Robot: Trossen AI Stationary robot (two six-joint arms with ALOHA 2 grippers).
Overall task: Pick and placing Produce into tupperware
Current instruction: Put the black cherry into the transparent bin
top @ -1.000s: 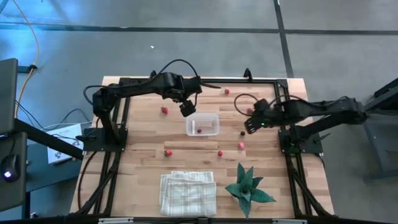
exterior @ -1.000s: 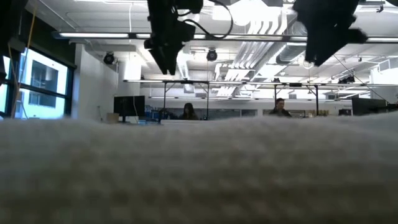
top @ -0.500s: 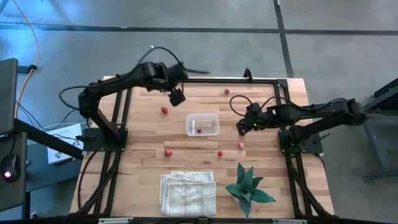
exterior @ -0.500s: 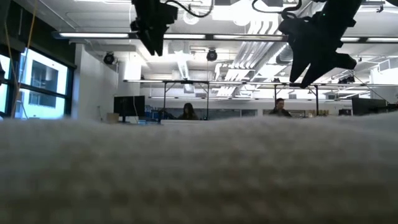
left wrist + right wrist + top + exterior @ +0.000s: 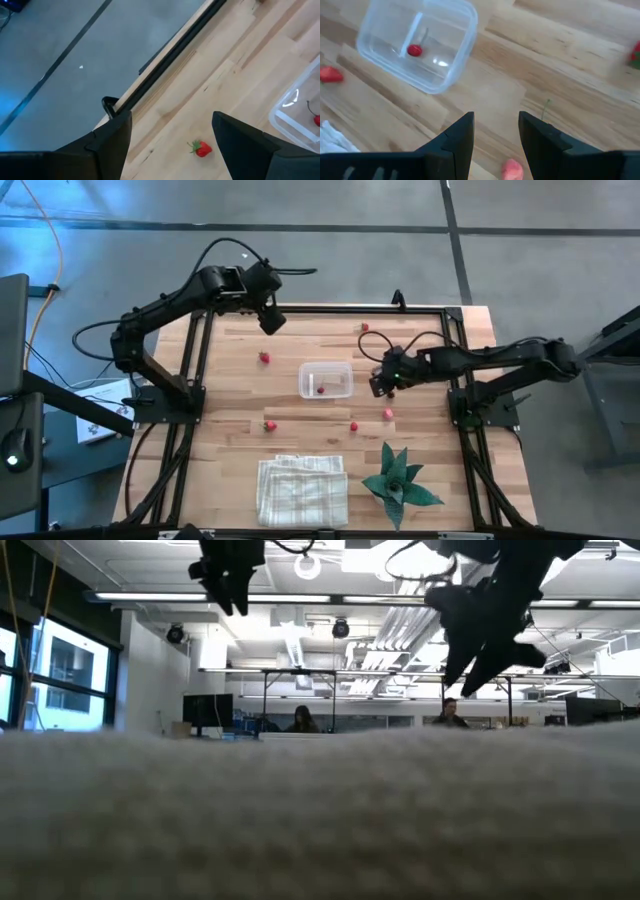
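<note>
The clear tupperware (image 5: 326, 379) stands mid-table with one red piece (image 5: 320, 390) inside; the right wrist view shows both, tupperware (image 5: 417, 45) and piece (image 5: 414, 50). Other red pieces lie on the wood (image 5: 264, 358) (image 5: 269, 426) (image 5: 353, 425) (image 5: 387, 414) (image 5: 364, 327). A dark brown piece shows beside my right gripper's fingertips. My left gripper (image 5: 272, 320) hangs open above the table's far left part, a strawberry (image 5: 201, 149) showing below between its fingers. My right gripper (image 5: 380, 385) is open, just right of the tupperware, above bare wood (image 5: 496, 135). A pale red piece (image 5: 510, 170) lies beneath it.
A white-and-grey checked folded cloth (image 5: 302, 490) lies at the near edge and fills the low view's foreground (image 5: 320, 820). A green spiky plant (image 5: 398, 478) sits right of it. Black frame rails (image 5: 200, 370) (image 5: 455, 380) run along both sides.
My left gripper has drawn back from over the tupperware toward the table's far left corner, rising as it goes. My right gripper has moved toward the table's left, closing on the tupperware's right side, and has tipped downward. The tupperware and the pieces have stayed put.
</note>
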